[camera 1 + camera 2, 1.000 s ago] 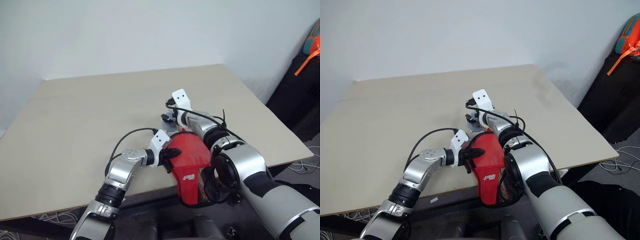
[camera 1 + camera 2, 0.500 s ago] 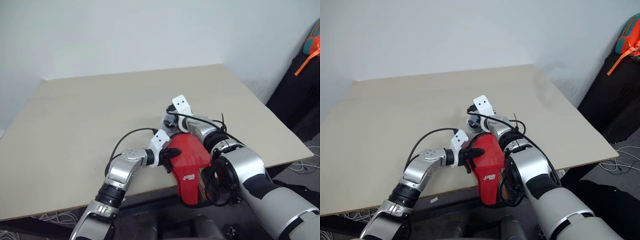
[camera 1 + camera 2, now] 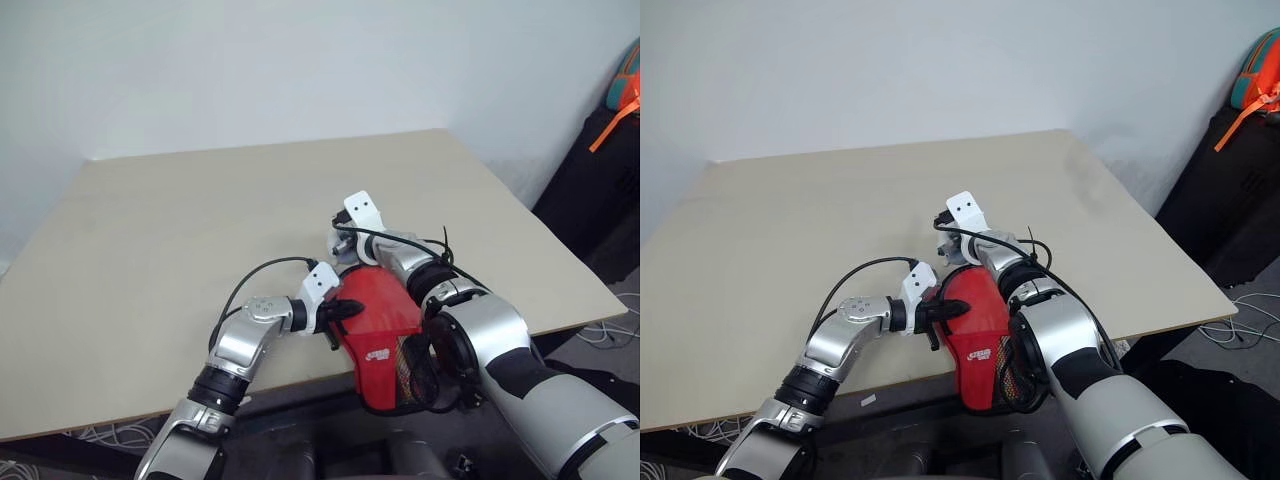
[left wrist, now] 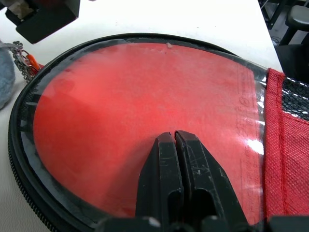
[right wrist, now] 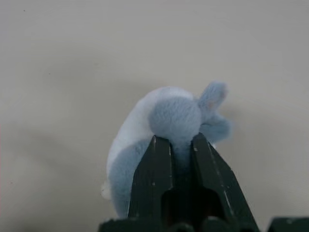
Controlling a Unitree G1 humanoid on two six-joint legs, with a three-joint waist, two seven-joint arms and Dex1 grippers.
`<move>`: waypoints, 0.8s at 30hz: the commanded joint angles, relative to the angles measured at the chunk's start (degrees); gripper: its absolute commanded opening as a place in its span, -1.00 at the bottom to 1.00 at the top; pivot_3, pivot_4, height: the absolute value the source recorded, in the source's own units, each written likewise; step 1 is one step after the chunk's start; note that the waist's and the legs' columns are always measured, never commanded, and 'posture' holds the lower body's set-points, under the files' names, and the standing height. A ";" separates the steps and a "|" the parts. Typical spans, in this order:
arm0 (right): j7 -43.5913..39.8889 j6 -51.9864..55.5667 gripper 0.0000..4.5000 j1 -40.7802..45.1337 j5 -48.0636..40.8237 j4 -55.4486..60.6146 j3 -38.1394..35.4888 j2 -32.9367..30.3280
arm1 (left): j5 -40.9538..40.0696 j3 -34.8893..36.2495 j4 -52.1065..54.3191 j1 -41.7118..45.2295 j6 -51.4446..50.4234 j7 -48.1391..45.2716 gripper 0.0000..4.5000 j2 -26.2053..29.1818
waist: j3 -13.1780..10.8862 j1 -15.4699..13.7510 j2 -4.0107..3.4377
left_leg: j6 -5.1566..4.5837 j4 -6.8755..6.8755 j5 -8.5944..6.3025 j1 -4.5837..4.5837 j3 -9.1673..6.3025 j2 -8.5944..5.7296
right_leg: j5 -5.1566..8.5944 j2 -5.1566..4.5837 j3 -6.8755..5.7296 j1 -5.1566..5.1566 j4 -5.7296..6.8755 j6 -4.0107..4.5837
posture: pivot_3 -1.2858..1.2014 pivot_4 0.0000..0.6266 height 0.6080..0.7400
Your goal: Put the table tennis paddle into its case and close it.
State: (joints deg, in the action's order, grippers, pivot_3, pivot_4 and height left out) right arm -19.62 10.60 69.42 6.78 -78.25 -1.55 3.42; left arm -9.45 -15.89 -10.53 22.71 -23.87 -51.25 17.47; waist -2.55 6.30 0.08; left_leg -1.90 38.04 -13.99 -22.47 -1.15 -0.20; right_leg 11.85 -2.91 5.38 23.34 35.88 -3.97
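Left wrist view: the left gripper (image 4: 175, 137) has its two black fingers pressed together with no gap, tips resting on the red face seen through the clear film of the case (image 4: 145, 111). The black zipper rim (image 4: 14, 159) curves round that red disc; red fabric and black mesh sit at one side. The disc looks like the table tennis paddle (image 4: 120, 106) lying inside the case (handle hidden, so I cannot confirm more than the red face).

Head views: the case (image 3: 380, 315) lies at the near edge of the table (image 3: 150, 230), its round end on the tabletop and its mesh end hanging past the edge toward the robot. The left gripper (image 3: 345, 310) comes in from the left and meets the case's left side. The right gripper (image 3: 342, 240) sits just beyond the far end of the case, near the middle of the table's near half.

Right wrist view: the right gripper (image 5: 175, 140) is closed on a small pale blue plush lump (image 5: 164, 121), fingers pinching its near part with fluff squeezed between them. The plush rests on the bare tabletop. A little ear-like tuft sticks up from it.

Zipper state round the far side cannot be told. A teal and orange bag (image 3: 628, 85) stands far right, off the table.
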 commanded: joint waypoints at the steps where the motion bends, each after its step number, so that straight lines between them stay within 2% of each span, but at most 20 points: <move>1: 0.23 -1.51 -0.99 1.01 -0.03 1.79 -0.30 -1.71 | 1.29 -1.65 -1.92 0.60 0.13 -0.80 -1.00 0.28 | 0.00 -0.01 0.00 | 0.00 0.00 0.00 0.00 -0.01 0.00 | 0.00 0.00 0.00 0.00 0.00 0.00 | 0.03 -1.00 1.00; 10: 1.68 -4.01 -0.99 0.91 -2.14 4.46 -2.24 -6.06 | 1.62 -2.44 -6.56 3.55 1.97 -2.05 -1.00 -0.68 | 0.01 0.02 0.00 | 0.00 0.01 0.00 0.00 -0.01 -0.01 | 0.00 0.00 -0.01 -0.02 -0.01 0.00 | 0.03 -1.00 1.00; 16: -0.25 -2.65 -0.99 -1.20 -4.58 8.30 -3.65 -8.71 | 2.20 -3.05 -9.44 4.82 3.66 -3.14 -1.00 -1.18 | 0.01 -0.32 -0.01 | -0.01 0.04 0.01 -0.01 -0.03 -0.04 | 0.00 -0.01 -0.02 -0.07 -0.02 0.00 | 0.03 -1.00 1.00; 24: -3.15 5.72 -0.99 -11.85 -6.75 24.83 -3.23 -13.28 | 3.57 -3.32 -14.70 5.77 8.37 -3.36 -1.00 -2.47 | 0.03 -0.56 -0.02 | -0.02 0.11 0.01 -0.01 -0.06 -0.07 | 0.01 -0.04 -0.06 -0.15 -0.04 -0.01 | 0.03 -1.00 1.00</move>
State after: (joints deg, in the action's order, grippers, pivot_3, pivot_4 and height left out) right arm -23.00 14.94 56.85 1.19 -59.25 -3.97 -8.27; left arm -7.92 -17.80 -22.55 28.85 -15.46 -54.81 14.90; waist -2.53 5.73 0.05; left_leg -1.92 38.16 -13.98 -22.48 -1.22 -0.28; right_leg 11.85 -2.95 5.33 23.18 35.84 -3.98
